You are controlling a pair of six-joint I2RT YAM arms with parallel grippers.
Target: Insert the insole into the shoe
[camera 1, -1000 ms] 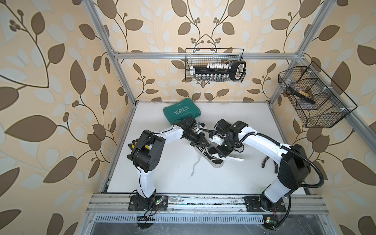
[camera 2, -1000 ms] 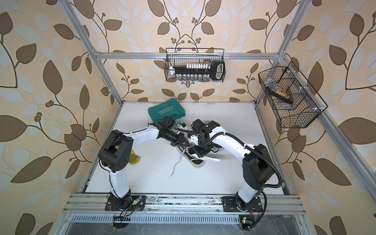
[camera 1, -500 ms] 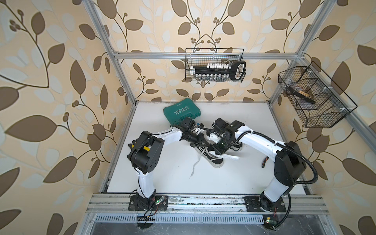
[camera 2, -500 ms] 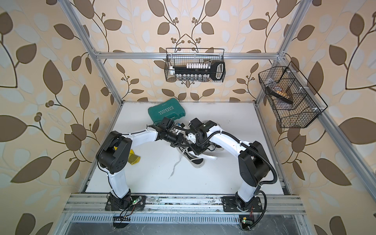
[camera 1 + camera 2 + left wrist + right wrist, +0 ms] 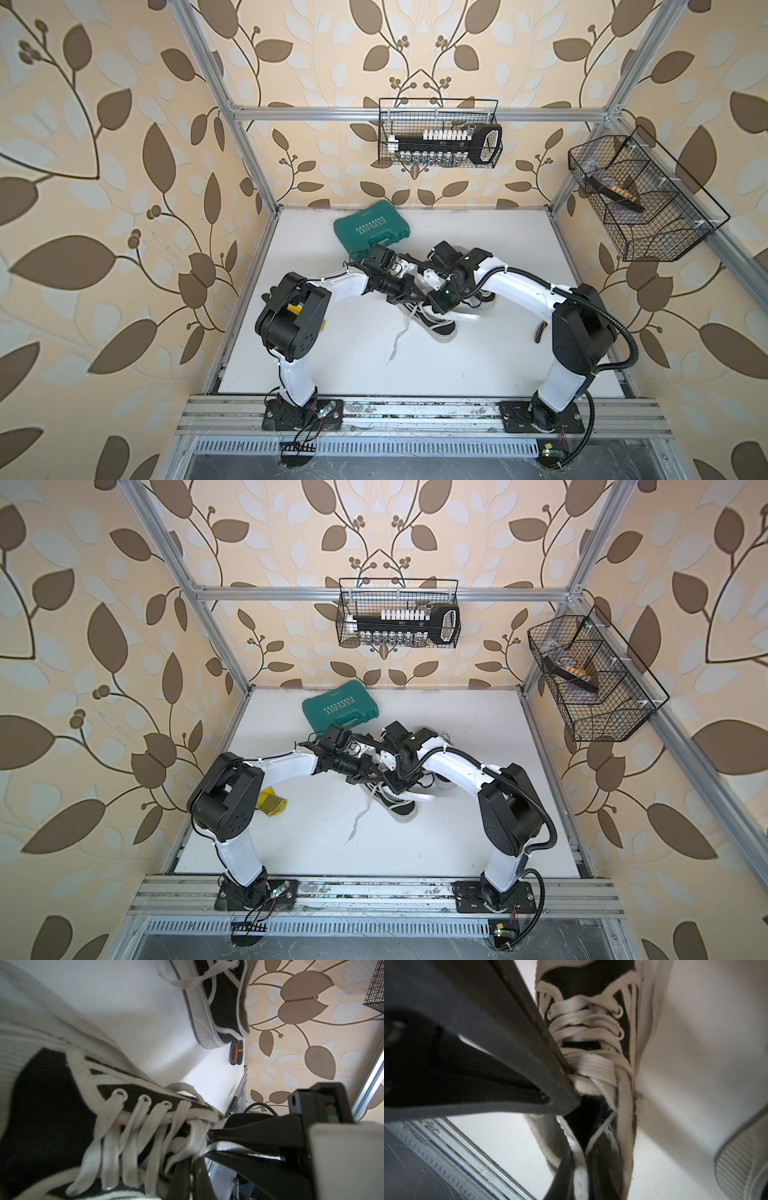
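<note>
Mid-frame on the white surface, black canvas sneaker sits with left gripper pressed together at its laces, right gripper pinching the thin white perforated insole over the opening; probably light and floppy, best held mid-length.

Green tool case lies flat near the back of the white table. Wire basket on the back wall holds a socket rail. Second wire basket on the side wall. Yellow mesh piece on the table. Black-and-orange handles at the table's edge.
</note>
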